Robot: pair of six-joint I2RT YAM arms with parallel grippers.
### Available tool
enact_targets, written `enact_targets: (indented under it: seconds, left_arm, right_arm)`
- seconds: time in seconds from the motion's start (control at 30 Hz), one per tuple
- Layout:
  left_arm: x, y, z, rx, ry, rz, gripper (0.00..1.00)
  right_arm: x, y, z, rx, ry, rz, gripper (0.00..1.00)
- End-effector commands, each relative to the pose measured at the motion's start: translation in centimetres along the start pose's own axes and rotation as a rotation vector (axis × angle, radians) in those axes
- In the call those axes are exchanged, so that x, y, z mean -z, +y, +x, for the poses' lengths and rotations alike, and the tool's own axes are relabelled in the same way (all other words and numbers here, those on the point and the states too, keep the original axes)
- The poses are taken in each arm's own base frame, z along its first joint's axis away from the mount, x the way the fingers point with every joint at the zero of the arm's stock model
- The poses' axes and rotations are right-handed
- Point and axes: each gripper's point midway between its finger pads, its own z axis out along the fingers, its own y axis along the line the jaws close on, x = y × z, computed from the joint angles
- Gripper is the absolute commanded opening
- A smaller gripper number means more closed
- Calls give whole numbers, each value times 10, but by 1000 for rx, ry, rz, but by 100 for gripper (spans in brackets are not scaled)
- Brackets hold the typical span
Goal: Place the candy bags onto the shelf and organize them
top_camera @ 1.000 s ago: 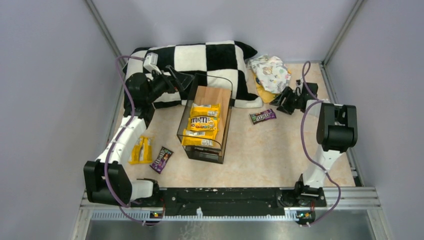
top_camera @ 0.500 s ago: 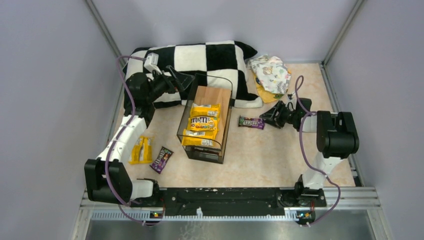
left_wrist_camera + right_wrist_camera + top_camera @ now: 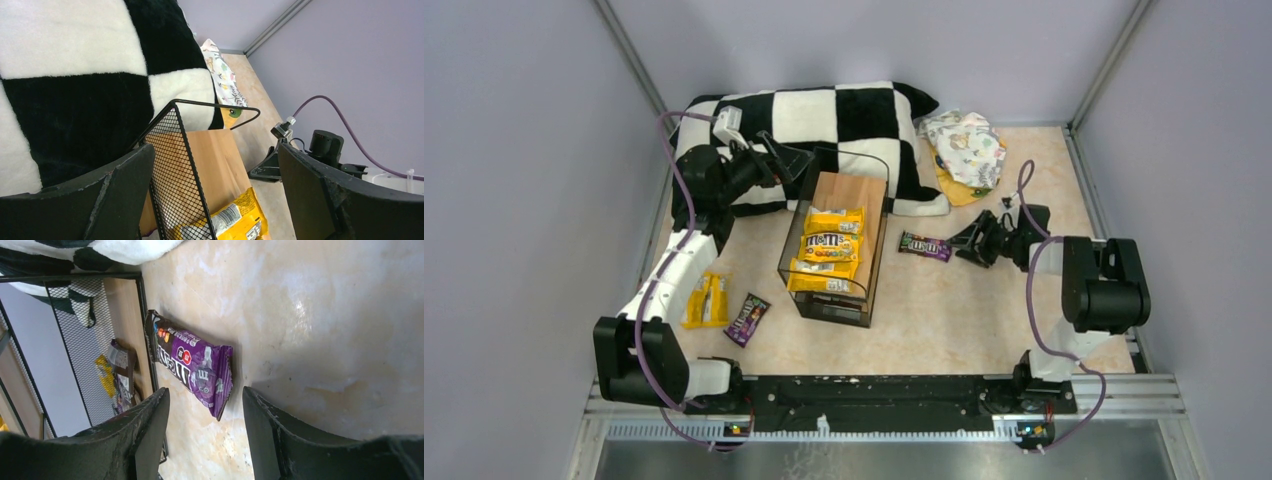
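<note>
Right gripper point(image 3: 969, 243) low over desk point(image 3: 984, 310), open, nothing between jaws — aimed at purple candy bag point(image 3: 925, 246) lying flat just ahead, right of shelf point(image 3: 829, 305). Reads as an approach for pickup: bag's short end toward the jaws, probably lined up for a pinch across that end. Bag already nudged toward shelf, per top view.

Left gripper point(image 3: 792, 160) wide open and empty, at shelf's far left corner, just beside checkered pillow point(image 3: 824, 115). Wire mesh corner between its fingers in wrist view, no contact evident. Possibly parked clear of the other arm's path, possibly placed to steady the shelf — cannot tell which.

On shelf's wooden top point(image 3: 849, 190): three yellow candy bags point(image 3: 829, 248) in a row along its length. Far end bare, so room there for more.

Not yet shelved, on desk near left arm: yellow bags point(image 3: 706, 300) side by side, second purple bag point(image 3: 747, 318) just beside them. Patterned cloth point(image 3: 966, 148) at far right, apart from the bags.

Hard to make out:
- contents of any lower level of shelf; dark and yellow shapes through mesh in right wrist view, unclear whether inside or beyond
- exact count of yellow bags by left arm
- near end of shelf, cut off in left wrist view
</note>
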Motion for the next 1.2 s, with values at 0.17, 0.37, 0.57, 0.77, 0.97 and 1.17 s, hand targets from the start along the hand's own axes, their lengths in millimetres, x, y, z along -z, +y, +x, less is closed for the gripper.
enact_targets:
  seconds: [0.17,0.37,0.57,0.77,0.97,1.17]
  left_arm:
    - [-1,-8,-12,-21,-32,31,99]
    - [-1,-8,-12,-23,-31,35,99]
    - [-1,-8,-12,-23,-32,33,99]
    - [-2,-7,-11,-22,-28,32,99]
    - [-2,-6,-11,-23,-28,29,99]
    - [-2,-6,-11,-23,-27,28,99]
  right_arm:
    - [-27,5,22,-63,9,-39,55]
    - [-45,18,16,-61,15,-92,49]
    - [-57,27,16,-58,25,-125,49]
    - [-64,39,19,-61,38,-176,48]
    - [-63,43,17,-59,33,-191,35]
    - [-49,57,15,-28,25,-211,20]
